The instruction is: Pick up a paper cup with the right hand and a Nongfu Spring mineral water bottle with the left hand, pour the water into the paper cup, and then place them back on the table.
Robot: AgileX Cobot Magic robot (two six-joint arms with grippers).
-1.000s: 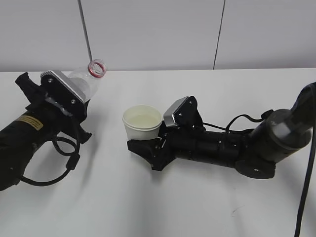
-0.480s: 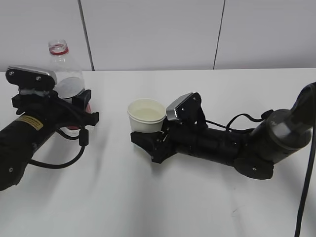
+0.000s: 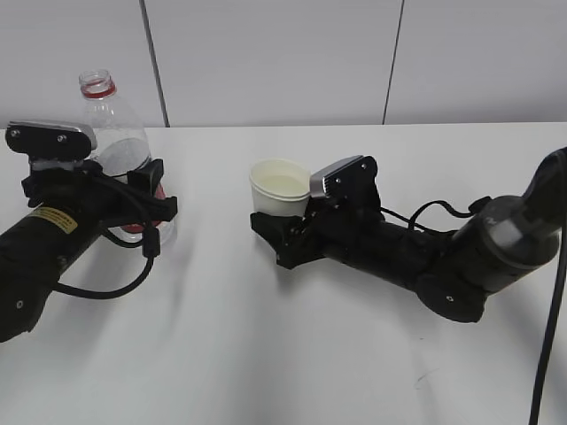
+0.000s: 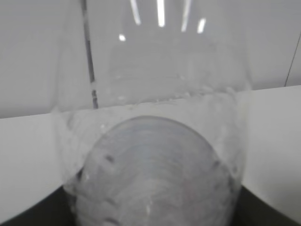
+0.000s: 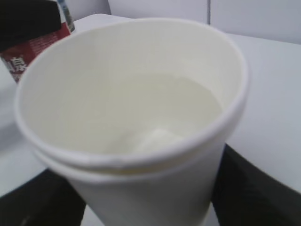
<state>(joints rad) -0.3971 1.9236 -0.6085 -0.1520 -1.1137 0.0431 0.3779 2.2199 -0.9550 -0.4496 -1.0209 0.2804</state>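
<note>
In right hand (image 3: 282,237): paper cup (image 3: 279,187).

A pale grey wall (image 3: 283,62) rises behind the desk, made of flat panels. Two thin dark seams run down it, one (image 3: 152,62) on the left leaning slightly, one (image 3: 393,62) right of middle. In the left wrist view, bright ceiling lights (image 4: 161,13) show as short white streaks of reflection
</note>
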